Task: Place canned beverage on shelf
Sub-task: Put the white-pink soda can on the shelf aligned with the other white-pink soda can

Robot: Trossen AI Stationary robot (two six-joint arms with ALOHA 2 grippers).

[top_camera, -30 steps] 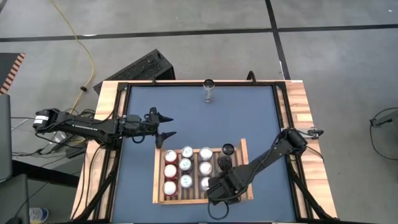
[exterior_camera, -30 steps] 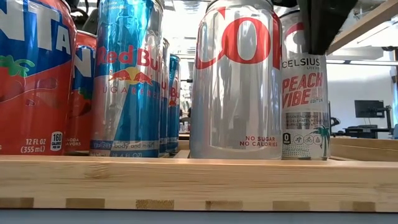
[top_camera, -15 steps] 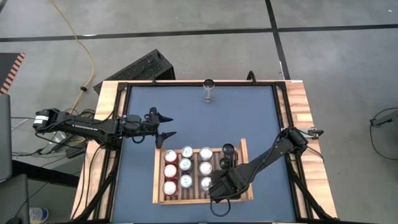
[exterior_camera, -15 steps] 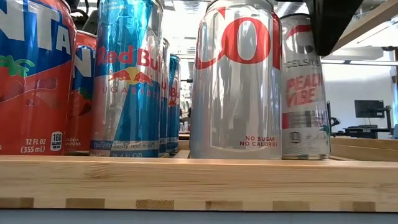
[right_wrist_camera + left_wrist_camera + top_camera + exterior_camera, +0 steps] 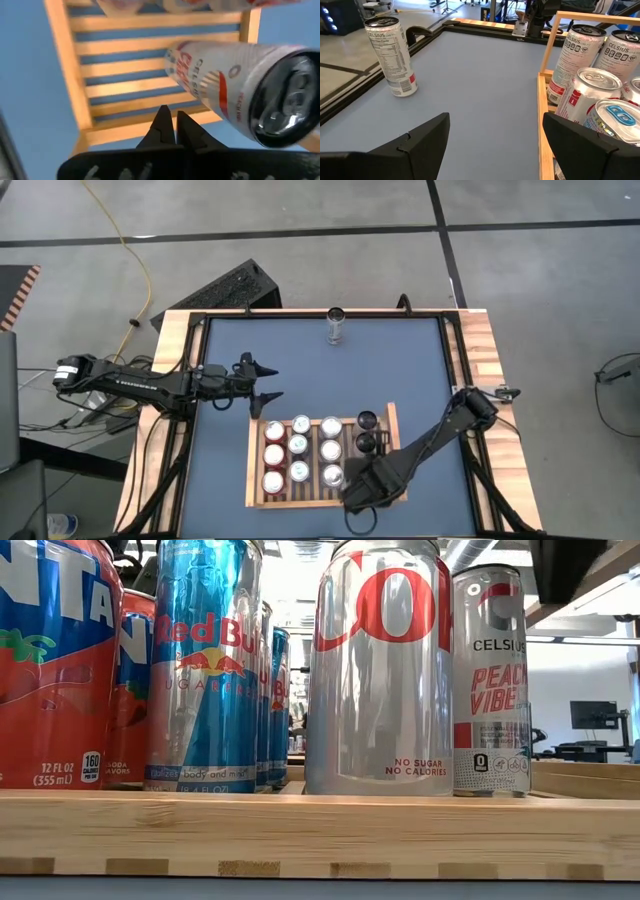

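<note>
Your right gripper [image 5: 172, 131] hung over the near end of the shelf [image 5: 392, 420], above the last column, and its two fingers [image 5: 161, 129] were pressed together with nothing between them. The white Celsius can [image 5: 235, 82] you were working with stood upright on the slats just beside those fingertips, apart from them, free of any grip. From above, that can [image 5: 364, 442] sat in the shelf's right-hand column, directly behind the gripper, with a second dark-topped can [image 5: 367, 420] behind it at the far end of the same column. At table height you could see the same can [image 5: 491, 680] standing straight on the wood, just to the right of the big silver cola can [image 5: 380, 665], with the dark bulk of your right arm [image 5: 570, 570] up above it and not touching.

The other three columns held red, blue and silver cans.

Your left gripper [image 5: 262, 379] waited over the blue tabletop [image 5: 400, 360], near the shelf's far left corner, fingers [image 5: 422, 142] spread wide and empty. One more Celsius can [image 5: 336, 326] stood alone at the far edge of the table, well apart from both arms.
</note>
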